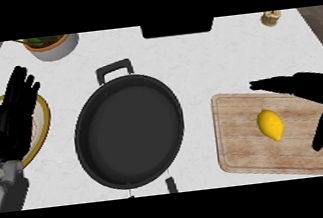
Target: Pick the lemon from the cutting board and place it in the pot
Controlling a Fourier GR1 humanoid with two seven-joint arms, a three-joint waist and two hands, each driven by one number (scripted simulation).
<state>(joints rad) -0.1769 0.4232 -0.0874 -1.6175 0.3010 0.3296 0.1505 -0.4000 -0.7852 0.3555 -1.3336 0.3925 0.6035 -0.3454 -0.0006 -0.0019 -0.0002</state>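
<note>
Your right hand hangs over the cutting board's far right side, fingers and thumb spread wide with nothing in them, the lemon lying apart from them near the board's middle. Your left hand rests at the left edge, fingers straight and up, over a yellow-rimmed plate. The black pot stands between plate and board, with a strip of bare white desk on either side. A potted plant sits at the desk's far edge.
</note>
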